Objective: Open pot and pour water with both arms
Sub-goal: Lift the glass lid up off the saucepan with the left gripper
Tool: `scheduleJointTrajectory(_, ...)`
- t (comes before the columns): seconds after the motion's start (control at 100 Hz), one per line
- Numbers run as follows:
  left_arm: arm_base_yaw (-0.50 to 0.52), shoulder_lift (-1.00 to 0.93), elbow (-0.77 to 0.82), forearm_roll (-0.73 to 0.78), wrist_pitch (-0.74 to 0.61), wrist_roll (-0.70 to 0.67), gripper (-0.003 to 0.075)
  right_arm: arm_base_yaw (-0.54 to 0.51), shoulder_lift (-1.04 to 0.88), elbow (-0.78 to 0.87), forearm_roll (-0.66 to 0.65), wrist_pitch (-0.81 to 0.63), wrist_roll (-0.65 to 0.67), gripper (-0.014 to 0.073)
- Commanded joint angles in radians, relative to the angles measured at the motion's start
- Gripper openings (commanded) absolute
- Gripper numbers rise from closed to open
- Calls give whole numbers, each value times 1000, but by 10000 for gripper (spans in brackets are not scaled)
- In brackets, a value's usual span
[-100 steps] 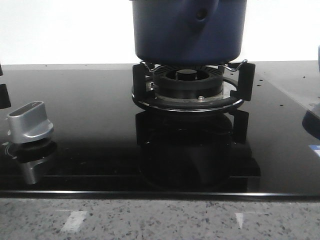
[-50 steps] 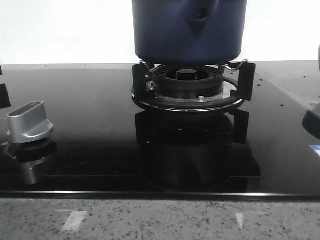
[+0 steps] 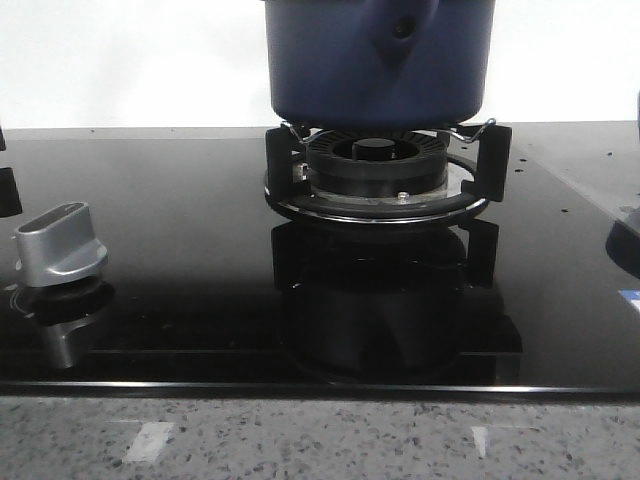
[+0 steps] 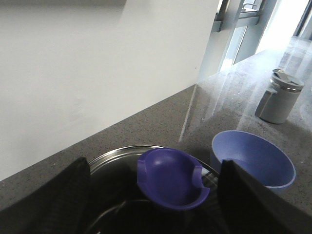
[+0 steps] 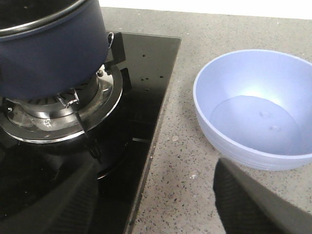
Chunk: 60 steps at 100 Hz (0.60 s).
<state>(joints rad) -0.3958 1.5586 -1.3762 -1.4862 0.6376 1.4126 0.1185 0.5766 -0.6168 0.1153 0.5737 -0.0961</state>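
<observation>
hovering over the pot (image 4: 146, 195) on the burner (image 3: 375, 170), the left gripper (image 4: 151, 204) straddles the lid knob (image 4: 170, 178), fingers spread, gripping nothing. the right gripper (image 5: 151, 204), open and empty, waits between pot and bowl (image 5: 256, 109). next, i'd guess: close on the knob, lift.

Nothing readable is showing anywhere: no lettering, brand, number or sign is appearing on the pot (image 3: 380, 60), on the silver knob (image 3: 60, 243) left of it, on the blue bowl (image 5: 256, 109) to its right, or on the grey canister (image 4: 279, 96) standing beyond that bowl.
</observation>
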Motion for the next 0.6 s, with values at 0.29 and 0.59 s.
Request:
scheduleJointTrajectory(0.29,-28,39,-43,-96,53,179,484,0,7,-39,-7,-73,-1,455)
scheduleJointTrajectory(0.59,-62,121,-106,-98,51,218,484,0,7,-39,-6,-71,-1,455)
